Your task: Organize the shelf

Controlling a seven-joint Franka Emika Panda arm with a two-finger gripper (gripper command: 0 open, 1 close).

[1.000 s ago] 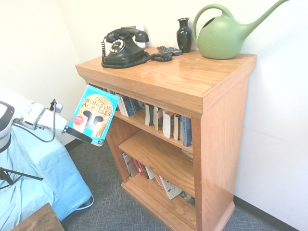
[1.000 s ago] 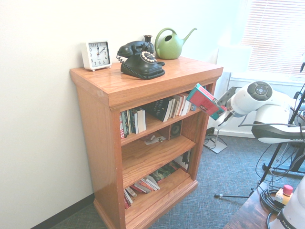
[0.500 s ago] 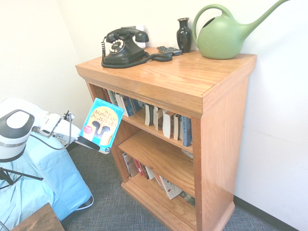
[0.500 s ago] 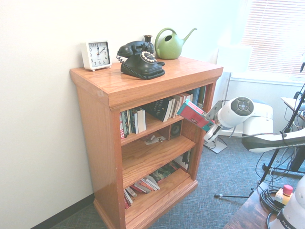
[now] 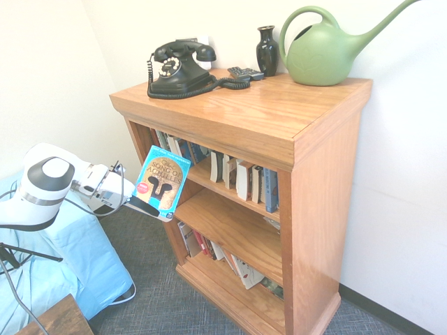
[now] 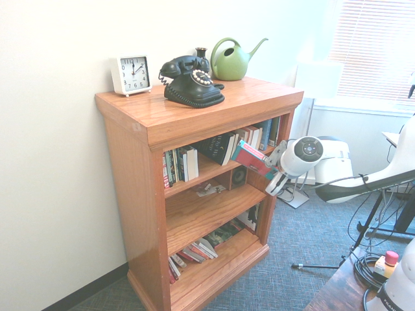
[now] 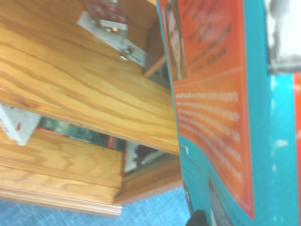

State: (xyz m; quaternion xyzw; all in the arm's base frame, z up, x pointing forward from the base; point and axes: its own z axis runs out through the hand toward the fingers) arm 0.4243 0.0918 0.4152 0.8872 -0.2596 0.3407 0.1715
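The shelf (image 5: 279,118) (image 6: 194,116) is a waist-high bookcase of orange-brown wood with three tiers. My gripper (image 5: 143,207) (image 6: 268,172) is shut on a turquoise paperback (image 5: 163,181) (image 6: 249,157), holding it by its lower edge. The book stands almost upright just in front of the shelf's open front, at the height of the top tier and near one end. In the wrist view the book's orange and teal back cover (image 7: 211,108) fills one side, with the middle board (image 7: 80,89) beyond it.
Rows of books (image 5: 241,178) fill the top tier, and more lie on the bottom tier (image 5: 241,269). A black telephone (image 5: 178,68), a dark vase (image 5: 267,49), a green watering can (image 5: 325,50) and a white clock (image 6: 131,74) stand on top. Light blue cloth (image 5: 49,251) covers something beside the arm.
The arm has carried the book downward and toward the shelf, from beside the top tier's level to the front of that tier. The grip on the book is unchanged.
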